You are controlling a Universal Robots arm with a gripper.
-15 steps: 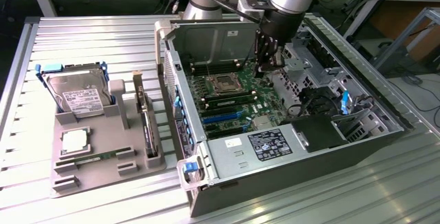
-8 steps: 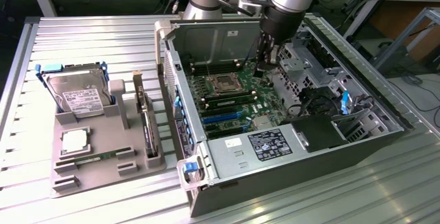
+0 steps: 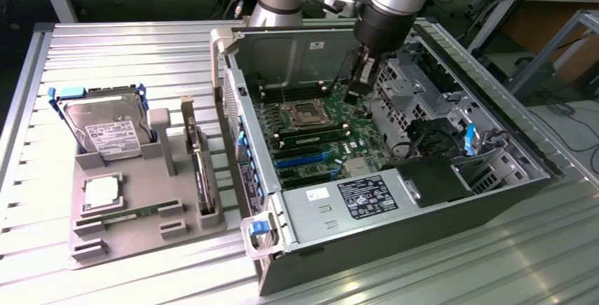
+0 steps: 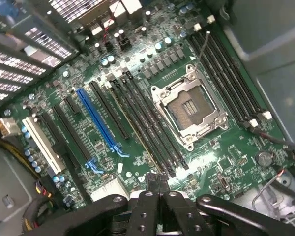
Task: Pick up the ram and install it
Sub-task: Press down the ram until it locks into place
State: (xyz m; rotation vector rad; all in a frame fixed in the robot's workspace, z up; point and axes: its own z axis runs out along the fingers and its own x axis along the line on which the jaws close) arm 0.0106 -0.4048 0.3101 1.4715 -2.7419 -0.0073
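Note:
A ram (image 3: pixel 126 214), a long thin green stick, lies in the second slot from the front of the grey holder (image 3: pixel 140 179) at the exterior view's left. A second green stick (image 3: pixel 313 137) stands in a slot on the motherboard (image 3: pixel 360 140) inside the open computer case. My gripper (image 3: pixel 352 97) hangs inside the case above the board, just past the CPU socket (image 3: pixel 306 112) and apart from both sticks. In the wrist view its black fingers (image 4: pixel 146 196) are pressed together with nothing between them, above the long memory slots (image 4: pixel 147 123) beside the socket (image 4: pixel 189 108).
The holder also carries an upright hard drive (image 3: pixel 103 126), a dark expansion card (image 3: pixel 198 165) and a square chip (image 3: pixel 101 191). The case walls (image 3: pixel 280 59), drive cages (image 3: pixel 412 87) and a black shroud (image 3: pixel 426 179) with cables hem in the board.

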